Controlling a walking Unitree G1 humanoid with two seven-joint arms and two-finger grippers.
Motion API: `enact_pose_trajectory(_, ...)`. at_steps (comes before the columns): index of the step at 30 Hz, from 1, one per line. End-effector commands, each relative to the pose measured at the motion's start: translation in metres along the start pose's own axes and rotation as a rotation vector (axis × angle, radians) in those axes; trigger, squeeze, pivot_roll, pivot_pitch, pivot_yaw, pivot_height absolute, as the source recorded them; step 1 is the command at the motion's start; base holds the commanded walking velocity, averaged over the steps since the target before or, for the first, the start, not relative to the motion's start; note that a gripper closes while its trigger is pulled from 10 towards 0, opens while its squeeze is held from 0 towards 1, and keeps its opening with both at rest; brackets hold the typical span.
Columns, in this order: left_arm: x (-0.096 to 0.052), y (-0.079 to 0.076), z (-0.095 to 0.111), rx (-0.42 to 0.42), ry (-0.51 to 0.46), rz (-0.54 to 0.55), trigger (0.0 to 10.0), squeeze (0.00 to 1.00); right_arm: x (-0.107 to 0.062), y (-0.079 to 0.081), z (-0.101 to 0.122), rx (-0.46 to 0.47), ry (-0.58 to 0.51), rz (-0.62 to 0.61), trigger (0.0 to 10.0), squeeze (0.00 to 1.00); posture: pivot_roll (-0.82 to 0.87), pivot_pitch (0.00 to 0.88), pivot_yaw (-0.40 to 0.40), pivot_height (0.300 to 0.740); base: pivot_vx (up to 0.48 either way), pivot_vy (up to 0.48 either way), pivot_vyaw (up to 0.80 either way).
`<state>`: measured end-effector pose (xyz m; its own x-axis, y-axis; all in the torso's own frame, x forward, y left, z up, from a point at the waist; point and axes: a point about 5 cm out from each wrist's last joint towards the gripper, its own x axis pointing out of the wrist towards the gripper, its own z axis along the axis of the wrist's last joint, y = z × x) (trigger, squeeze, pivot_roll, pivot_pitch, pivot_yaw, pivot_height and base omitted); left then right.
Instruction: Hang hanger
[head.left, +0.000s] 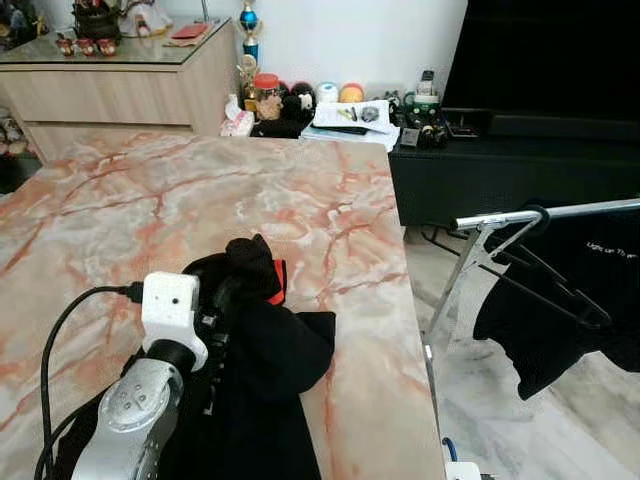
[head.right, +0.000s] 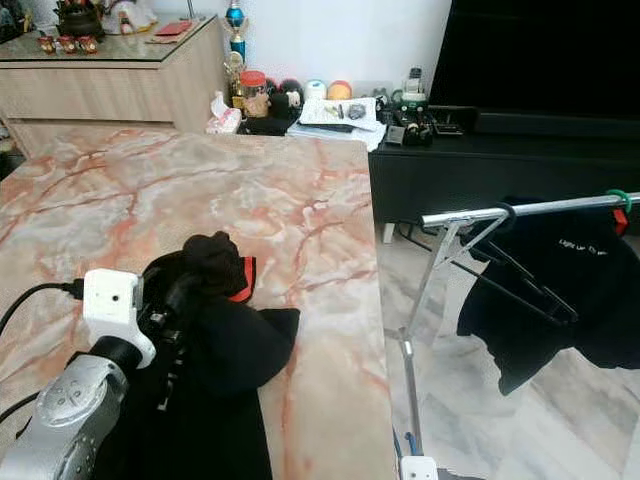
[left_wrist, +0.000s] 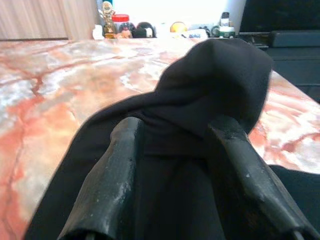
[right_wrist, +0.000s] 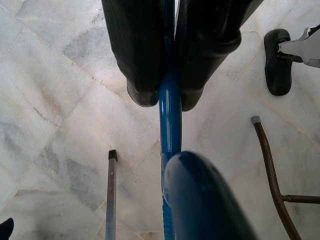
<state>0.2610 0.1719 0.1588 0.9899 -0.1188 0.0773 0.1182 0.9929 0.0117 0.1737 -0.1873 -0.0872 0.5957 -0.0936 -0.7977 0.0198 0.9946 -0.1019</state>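
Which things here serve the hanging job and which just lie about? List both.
Job:
- blue metal hanger, clamped in the right gripper
- black cloth garment on the marble table, left gripper open on it
- silver clothes rail

Lying about:
- papers
- red-lidded jar
- blue trophy

Garment (head.left: 265, 350) lies bunched on the near part of the table (head.left: 200, 200). Left gripper (left_wrist: 177, 150) sits on it, fingers open, a raised fold beyond their tips. Rack rail (head.left: 560, 212) stands right of the table, off its edge; a hanger (head.left: 545, 270) and shirt (head.left: 570, 300) hang from it. Sideboard (head.left: 120, 90) behind the table, far left; low cabinet (head.left: 500, 165) behind, right.
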Motion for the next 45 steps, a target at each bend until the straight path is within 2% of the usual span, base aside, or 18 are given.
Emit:
enact_pose_trajectory(1, -0.002, -0.002, 0.006, -0.013, -0.039, -0.005, 10.0, 0.0, -0.001, -0.002, -0.003, 0.004, 0.012, -0.005, 10.0, 0.0, 0.1, 0.058, -0.01, 0.74, 0.0, 0.0, 0.0)
enact_pose_trajectory(4, 0.0, -0.005, 0.005, -0.01, -0.038, -0.021, 10.0, 0.0, -0.001, -0.003, -0.004, 0.006, 0.013, -0.007, 10.0, 0.0, 0.09, 0.057, -0.01, 0.74, 0.0, -0.084, 0.0)
enact_pose_trajectory(33, 0.0, -0.007, 0.002, -0.016, -0.037, -0.037, 10.0, 0.0, -0.001, -0.004, -0.005, 0.01, 0.023, -0.024, 10.0, 0.0, 0.1, 0.062, -0.012, 0.74, 0.0, -0.48, 0.0)
enact_pose_trajectory(40, -0.001, -0.007, 0.0, -0.006, -0.028, -0.045, 10.0, 0.0, -0.001, -0.004, -0.004, 0.01, 0.021, -0.025, 10.0, 0.0, 0.1, 0.066, -0.012, 0.74, 0.0, -0.48, 0.0)
enact_pose_trajectory(45, -0.003, -0.008, -0.012, 0.042, 0.016, -0.079, 10.0, 0.0, 0.0, -0.004, -0.003, 0.012, 0.019, -0.027, 10.0, 0.0, 0.09, 0.065, -0.009, 0.74, 0.0, -0.48, 0.0)
